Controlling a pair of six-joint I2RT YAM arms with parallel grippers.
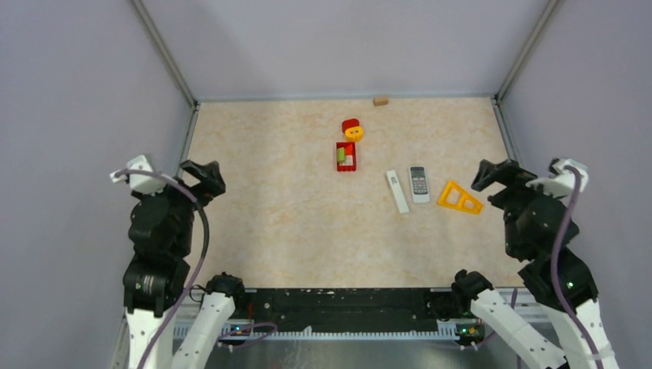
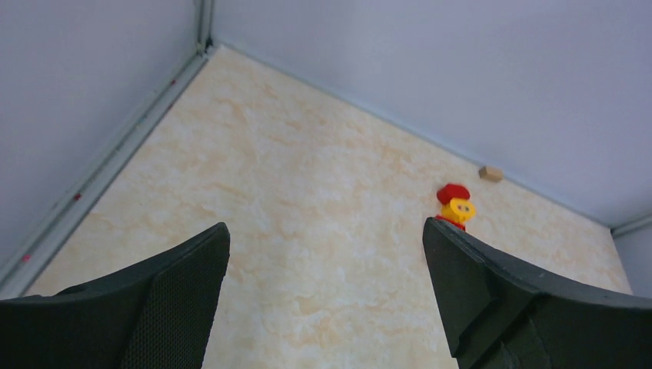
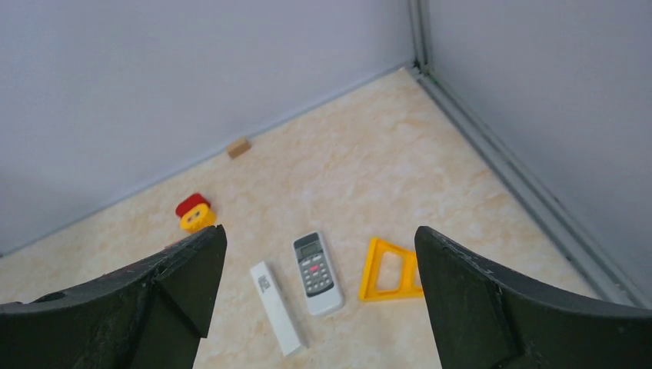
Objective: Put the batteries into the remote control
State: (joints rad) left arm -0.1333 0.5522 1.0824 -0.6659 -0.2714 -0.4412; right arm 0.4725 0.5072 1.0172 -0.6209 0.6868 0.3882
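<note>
The marbled counter (image 1: 261,192) fills the view from above, and we take its middle as our clock centre. The left arm stands at about 8 o'clock, its left hand (image 2: 324,231) spread wide over bare counter and holding nothing. The right arm stands at about 4 o'clock, and its right hand (image 3: 321,231) is likewise spread wide and empty, well apart from the objects. At about 3 o'clock lies a slim white bar (image 1: 397,191), lengthways toward the far wall. Just beside it, on its 3 o'clock side, is the grey remote control (image 1: 419,184), flat with screen and buttons facing up. At the remote's 4 o'clock, near but apart, lies an orange triangle frame (image 1: 460,197). At 12 o'clock from centre we see a red tray (image 1: 346,156) with something green and white in it. Just past it, toward 12 o'clock, is a red and yellow piece (image 1: 352,129). A tan block (image 1: 380,100) rests against the far wall at roughly 1 o'clock. The batteries are too small for us to make out in any view.
</note>
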